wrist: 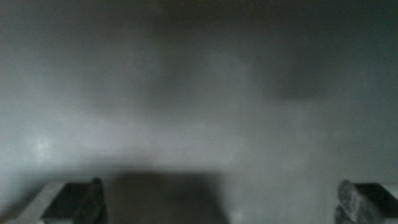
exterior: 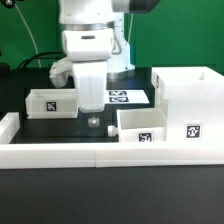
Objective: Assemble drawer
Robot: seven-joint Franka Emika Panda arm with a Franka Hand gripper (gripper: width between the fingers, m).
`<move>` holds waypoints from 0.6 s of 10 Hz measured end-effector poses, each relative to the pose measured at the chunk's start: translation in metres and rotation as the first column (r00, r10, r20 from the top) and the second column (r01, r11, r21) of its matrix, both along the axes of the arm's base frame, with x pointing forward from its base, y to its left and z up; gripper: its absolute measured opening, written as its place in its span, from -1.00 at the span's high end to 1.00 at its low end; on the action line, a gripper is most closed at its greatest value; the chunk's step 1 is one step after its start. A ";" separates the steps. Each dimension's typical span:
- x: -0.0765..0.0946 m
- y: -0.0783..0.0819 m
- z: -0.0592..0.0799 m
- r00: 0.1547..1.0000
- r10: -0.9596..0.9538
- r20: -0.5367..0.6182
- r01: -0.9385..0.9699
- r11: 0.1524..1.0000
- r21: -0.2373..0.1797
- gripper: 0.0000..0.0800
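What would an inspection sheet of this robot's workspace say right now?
Surface: black table, a small object under the claw.
Job's things: tall open casing at the exterior view's right; tagged tray beside it; second tray at the exterior view's left, apart.
Clutter: the small object under the claw.
Grippers: claw open, empty, pointing down between the trays.
Cables: a white one hanging at the exterior view's upper left; black ones behind the arm.
Surroundings: white border rail along the front; marker board behind the arm; green backdrop.
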State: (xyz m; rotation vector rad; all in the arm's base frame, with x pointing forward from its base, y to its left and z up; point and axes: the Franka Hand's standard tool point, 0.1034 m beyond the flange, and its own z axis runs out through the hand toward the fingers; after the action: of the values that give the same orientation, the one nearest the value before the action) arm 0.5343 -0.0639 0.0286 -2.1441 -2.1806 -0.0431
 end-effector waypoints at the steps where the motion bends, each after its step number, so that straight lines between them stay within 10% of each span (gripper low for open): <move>1: 0.001 -0.003 -0.003 1.000 -0.007 -0.006 0.007 1.000 0.030 -0.62; 6: -0.004 0.000 -0.014 0.998 -0.039 -0.039 0.042 0.996 0.079 -0.62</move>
State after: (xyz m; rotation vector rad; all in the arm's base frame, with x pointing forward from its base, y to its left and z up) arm 0.5306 -0.0635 0.0150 -2.1287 -2.0787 -0.0900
